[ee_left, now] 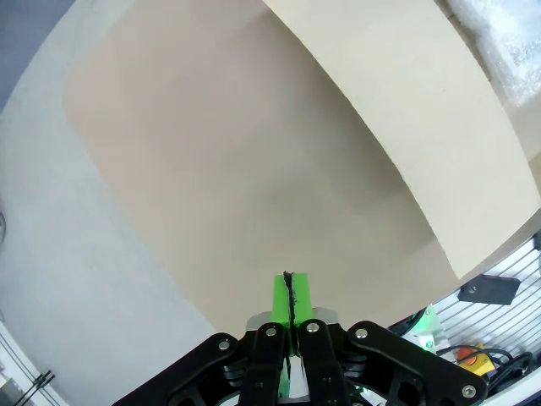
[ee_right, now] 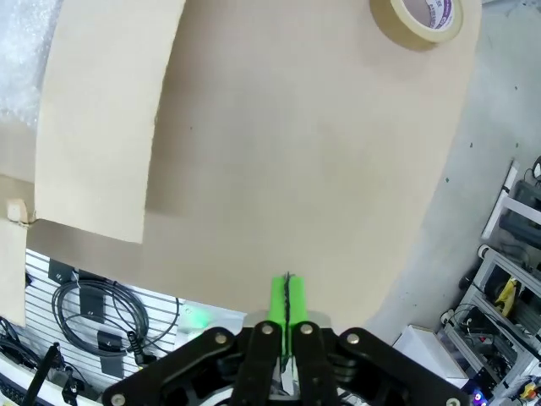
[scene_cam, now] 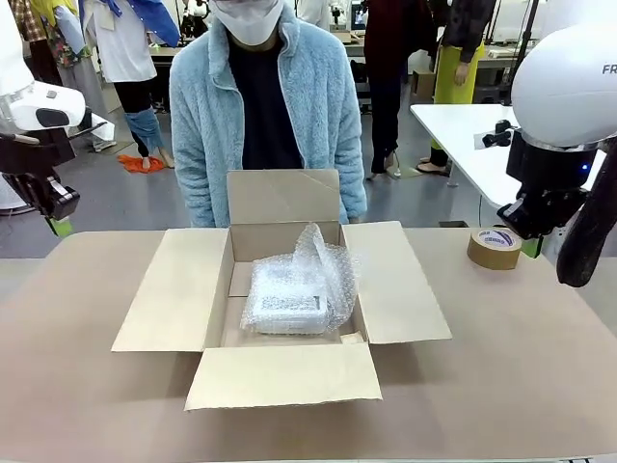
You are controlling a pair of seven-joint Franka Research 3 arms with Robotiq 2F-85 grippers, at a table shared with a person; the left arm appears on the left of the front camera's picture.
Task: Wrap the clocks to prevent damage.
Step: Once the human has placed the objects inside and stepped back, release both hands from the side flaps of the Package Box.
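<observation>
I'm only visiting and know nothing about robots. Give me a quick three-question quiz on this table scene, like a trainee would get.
1. True or false: the bubble-wrapped bundle lies inside the open cardboard box.
2. Where is the tape roll? A: inside the box. B: on the table, on the robot's right of the box. C: in a person's hand.
3. Fill in: the left gripper and right gripper are both ____ and hold nothing.

Key: 1 true; 2 B; 3 shut.
</observation>
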